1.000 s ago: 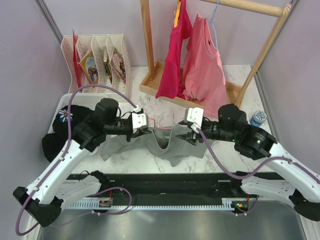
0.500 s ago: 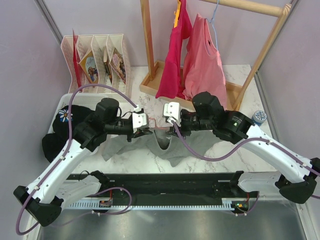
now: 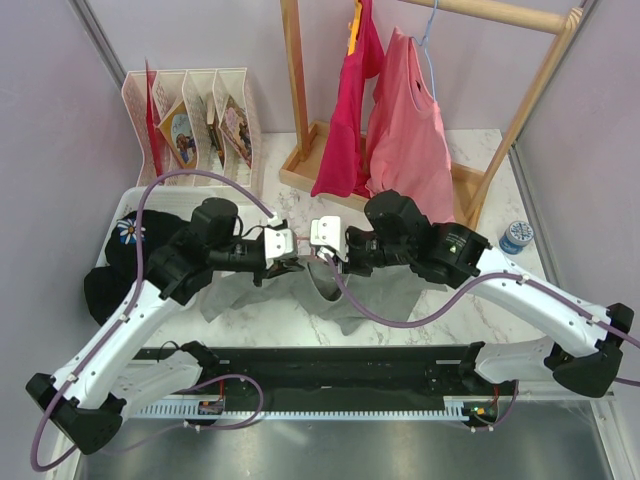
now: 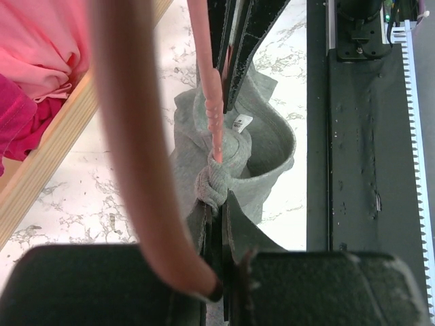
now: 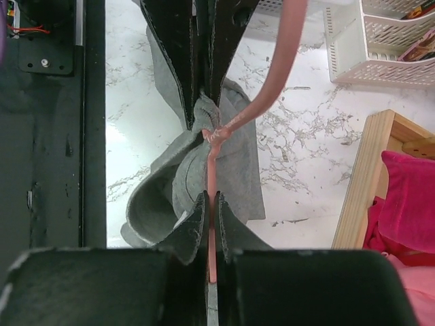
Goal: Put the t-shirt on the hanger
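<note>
The left gripper (image 3: 293, 262) is clamping shut on the pale pink hanger (image 5: 211, 178), whose curved end is running out from between its jaws in the left wrist view. The right gripper (image 3: 320, 256) is meeting it tip to tip, its fingers (image 5: 190, 231) pinching tight on the hanger's thin bar. The grey t-shirt (image 3: 360, 295) is hanging from the left gripper over the marble table (image 3: 270, 322) between the arms, its collar bunching around the hanger, with the white neck label (image 4: 239, 122) showing. Behind, a light pink shirt (image 3: 410, 140) is hanging on the wooden rack (image 3: 295, 90)
</note>
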Controlling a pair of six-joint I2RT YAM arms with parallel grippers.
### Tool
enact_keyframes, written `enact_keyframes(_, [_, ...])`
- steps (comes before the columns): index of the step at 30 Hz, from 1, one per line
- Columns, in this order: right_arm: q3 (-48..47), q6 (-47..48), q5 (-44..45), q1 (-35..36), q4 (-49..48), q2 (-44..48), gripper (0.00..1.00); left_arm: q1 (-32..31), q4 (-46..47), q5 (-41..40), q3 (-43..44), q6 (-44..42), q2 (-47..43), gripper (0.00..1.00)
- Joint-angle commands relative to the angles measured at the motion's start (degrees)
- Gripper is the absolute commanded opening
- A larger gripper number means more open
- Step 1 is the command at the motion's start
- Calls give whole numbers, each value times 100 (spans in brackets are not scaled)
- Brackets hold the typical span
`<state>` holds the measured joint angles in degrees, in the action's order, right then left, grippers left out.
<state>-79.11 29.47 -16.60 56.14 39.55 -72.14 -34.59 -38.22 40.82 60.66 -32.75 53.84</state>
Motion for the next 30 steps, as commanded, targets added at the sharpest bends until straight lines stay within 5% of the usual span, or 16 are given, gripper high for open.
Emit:
enact_keyframes(1, [44, -187, 333, 29, 35, 121, 14, -22, 341, 286, 33, 190, -295, 2])
enact_keyframes(2, [123, -214, 315, 29, 9, 156, 26, -22, 333, 295, 16, 190, -322, 2])
enact_keyframes(7, [115, -258, 245, 29, -35, 42, 37, -22, 332, 427, 68, 225, -269, 2])
enact_keyframes(9, [72, -249, 228, 20, -44, -28, 24, -22, 332, 462, 139, 252, -234, 2])
enact_keyframes(10, [28, -232, 219, 20, -35, -37, 0, -22, 324, 436, 139, 261, -225, 2])
enact_keyframes(20, [194, -398, 403, -349, 263, 595, 0, 426, -335, -109, -379, 24, -664, 47])
enact_keyframes(30, [527, -697, 403, -507, 800, 1333, 0, 1507, -836, -232, -933, -1453, -823, 46])
